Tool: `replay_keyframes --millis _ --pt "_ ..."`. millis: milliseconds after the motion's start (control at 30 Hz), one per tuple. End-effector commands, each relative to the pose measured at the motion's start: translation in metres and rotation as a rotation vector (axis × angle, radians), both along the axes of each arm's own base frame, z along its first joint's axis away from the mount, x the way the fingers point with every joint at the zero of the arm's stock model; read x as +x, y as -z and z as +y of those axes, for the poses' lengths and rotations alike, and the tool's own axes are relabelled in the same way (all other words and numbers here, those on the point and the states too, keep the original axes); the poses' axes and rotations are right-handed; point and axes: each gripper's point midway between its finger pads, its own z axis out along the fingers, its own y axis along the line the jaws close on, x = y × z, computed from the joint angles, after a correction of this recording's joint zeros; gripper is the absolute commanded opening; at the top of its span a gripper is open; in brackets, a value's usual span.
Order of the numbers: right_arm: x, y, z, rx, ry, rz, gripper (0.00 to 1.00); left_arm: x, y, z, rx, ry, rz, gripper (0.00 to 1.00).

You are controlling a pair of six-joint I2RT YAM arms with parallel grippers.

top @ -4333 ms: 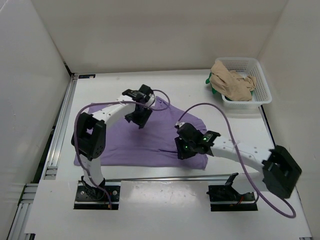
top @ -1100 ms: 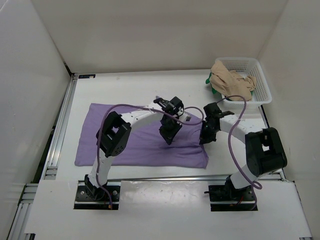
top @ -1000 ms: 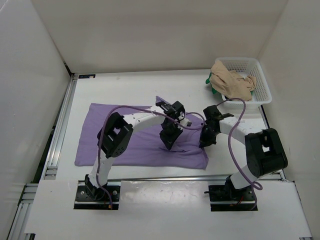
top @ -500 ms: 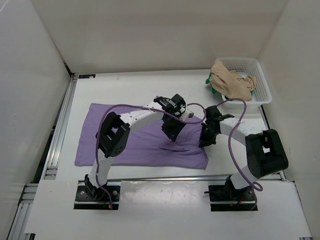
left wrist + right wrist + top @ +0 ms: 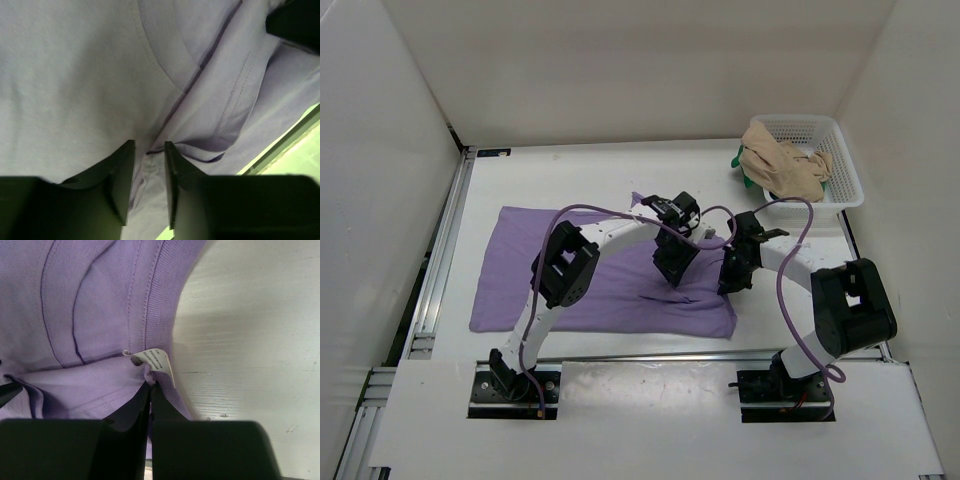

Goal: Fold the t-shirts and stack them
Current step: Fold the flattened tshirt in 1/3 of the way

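On the desk (image 5: 570,180), seen from above, the purple shirt (image 5: 560,280) lies flat. The left tool (image 5: 675,268) and right tool (image 5: 732,280) are close together at its right end. The tan shirt (image 5: 785,165) sits in the basket (image 5: 815,212).

From the left wrist, the left tool (image 5: 148,167) is spread a little, with a fold of the purple shirt (image 5: 75,75) in the gap. If it lifts, that fold may snag and bunch up.

From the right wrist, the right tool (image 5: 150,392) is pressed together, pinching the purple shirt (image 5: 90,300) at its neck edge, by the tag (image 5: 159,362). The bite looks small, so a pull could slip off or drag the shirt crooked. The arms might bump too.
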Motion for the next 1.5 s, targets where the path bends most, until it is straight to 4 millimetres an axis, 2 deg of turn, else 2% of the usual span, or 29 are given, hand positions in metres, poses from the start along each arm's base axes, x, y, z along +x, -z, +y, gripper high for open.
replay_keyframes --millis 0,133,400,500,533,567,667,700,767,800,833,933,1067,1133,1267,1467 --pt "0.001 0.005 -0.006 -0.037 0.0 -0.027 0.0 -0.012 -0.011 -0.001 -0.026 0.019 0.041 0.36" --pt "-0.001 0.006 -0.007 -0.04 -0.001 -0.019 0.0 -0.021 -0.019 0.007 -0.014 0.02 0.064 0.35" --pt "0.003 0.004 -0.007 -0.045 0.002 -0.03 0.0 -0.025 -0.014 0.015 0.002 0.012 0.091 0.38" --pt "0.001 0.004 -0.008 -0.049 0.002 -0.022 0.0 -0.026 -0.015 0.014 -0.004 0.014 0.098 0.28" --pt "0.001 0.004 -0.008 -0.049 0.002 -0.022 0.0 -0.024 -0.018 0.012 -0.011 0.014 0.091 0.15" --pt "0.001 0.004 -0.008 -0.049 0.002 -0.022 0.0 -0.024 -0.018 0.012 -0.012 0.014 0.091 0.1" --pt "0.001 0.004 -0.008 -0.049 0.002 -0.022 0.0 -0.021 -0.022 0.013 -0.01 0.011 0.068 0.1" --pt "0.005 0.001 -0.007 -0.045 0.002 -0.032 0.0 -0.019 -0.034 0.012 -0.026 0.01 0.041 0.1" --pt "0.007 -0.001 -0.007 -0.053 0.004 -0.036 0.0 -0.014 -0.045 0.012 -0.046 0.005 -0.004 0.1" --pt "0.004 -0.001 -0.008 -0.056 0.004 -0.026 0.0 -0.007 -0.06 0.015 -0.069 -0.009 -0.044 0.1" --pt "0.013 -0.009 -0.005 -0.045 0.005 -0.057 0.0 -0.006 -0.061 0.017 -0.074 -0.012 -0.065 0.1" --pt "0.019 -0.019 -0.001 -0.032 0.003 -0.068 0.0 0.0 -0.075 0.026 -0.091 -0.034 -0.124 0.1" --pt "0.036 -0.034 0.007 -0.011 0.001 -0.099 0.0 -0.002 -0.059 0.045 -0.052 -0.058 -0.103 0.1" --pt "0.044 -0.038 0.01 -0.01 0.001 -0.101 0.0 0.006 -0.054 0.05 -0.037 -0.077 -0.127 0.1" --pt "0.058 -0.035 0.015 -0.015 0.001 -0.086 0.0 0.021 -0.041 0.061 -0.004 -0.116 -0.146 0.1" --pt "0.069 -0.026 0.021 -0.023 -0.003 -0.035 0.0 0.037 -0.021 0.071 0.06 -0.15 -0.163 0.1"
